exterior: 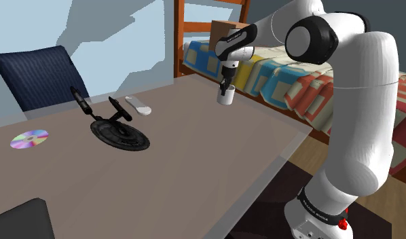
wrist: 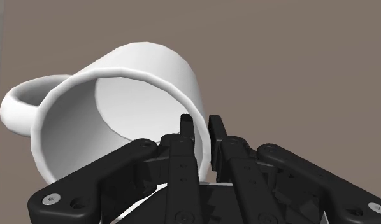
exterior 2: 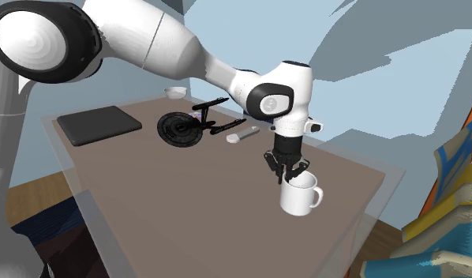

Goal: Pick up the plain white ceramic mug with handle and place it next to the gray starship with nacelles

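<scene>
Shoulder and second exterior views look down on the same desk from different edges; the wrist view hangs close above it.

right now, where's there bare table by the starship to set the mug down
Widest bare table: between the starship and the mug held in the gripper, and on toward the stand-side edge. Crowded: the starship's far side, where the white remote lies close; the disc lies to the shoulder view's left.
</scene>
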